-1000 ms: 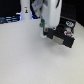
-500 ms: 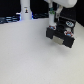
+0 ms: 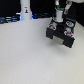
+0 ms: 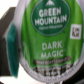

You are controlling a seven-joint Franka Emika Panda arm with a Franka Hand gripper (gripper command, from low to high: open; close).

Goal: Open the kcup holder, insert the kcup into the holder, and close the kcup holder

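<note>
Directly before the wrist camera: the kcup (image 4: 50, 40), filling almost the whole wrist view. Green foil lid faces the lens, lettering legible ("Green Mountain", "Dark Magic"), white rim showing around it. A teal-green edge (image 4: 10, 45) stands at one side of the pod, part of a finger. The pod appears held at the pincer, judging by how close and square it sits to the lens; only one finger is visible, so how far they stand apart cannot be told.

On the white counter (image 3: 25, 55), nearer ground: bare surface only.

Further back, toward the exterior view's right: the kcup holder (image 3: 62, 34), a black boxy unit with a pale handle on its near face. It looks drawn open toward the viewer, though the picture is too coarse to confirm this.

Directly above the holder: the pincer (image 3: 60, 16), descending from the top edge, a white-and-green object at its tip just over the unit's top. Governing relation: pod sits above the holder, lid axis roughly vertical, so the coming move is judged a short lowering into a slot. Contact between pod and holder cannot be resolved.

Farthest, at the exterior view's left: a tall white bottle-shaped object (image 3: 25, 9) against the dark back edge, well apart.
</note>
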